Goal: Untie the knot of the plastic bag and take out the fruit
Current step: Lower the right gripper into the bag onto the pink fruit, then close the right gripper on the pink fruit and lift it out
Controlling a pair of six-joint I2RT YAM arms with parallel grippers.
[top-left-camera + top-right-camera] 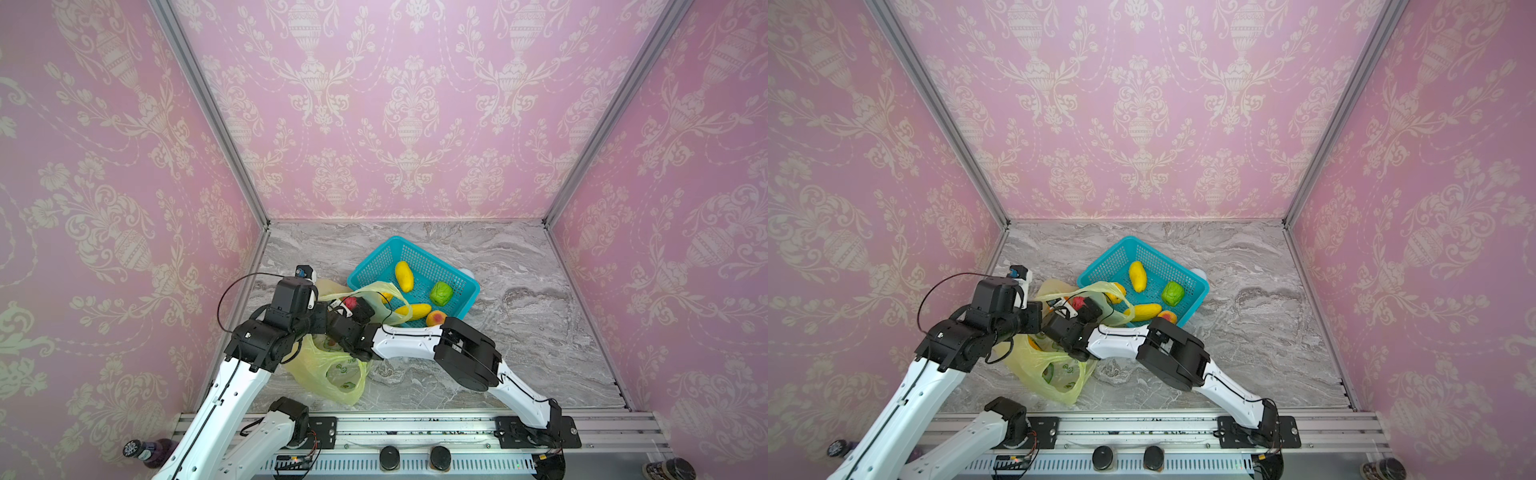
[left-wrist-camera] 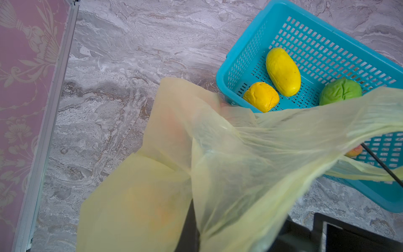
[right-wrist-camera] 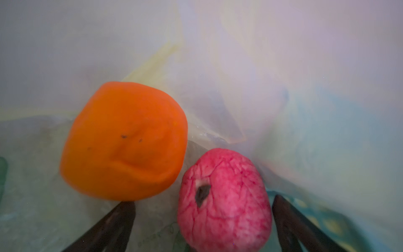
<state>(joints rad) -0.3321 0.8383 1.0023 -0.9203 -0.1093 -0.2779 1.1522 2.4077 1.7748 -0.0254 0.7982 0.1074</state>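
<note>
Marble table (image 1: 540,332), plastic bag (image 1: 328,374) veiling left jaws

The counter (image 1: 540,332) is a flat surface with a grey marble pattern, enclosed by walls on three sides. A teal perforated basket (image 1: 376,266) stands on it near the middle. The lower portion of the plastic bag (image 1: 332,374) rests on the counter towards the front left, just beside the basket. A small white object (image 1: 467,273), possibly a can, sits behind the basket and is mostly hidden.
</note>
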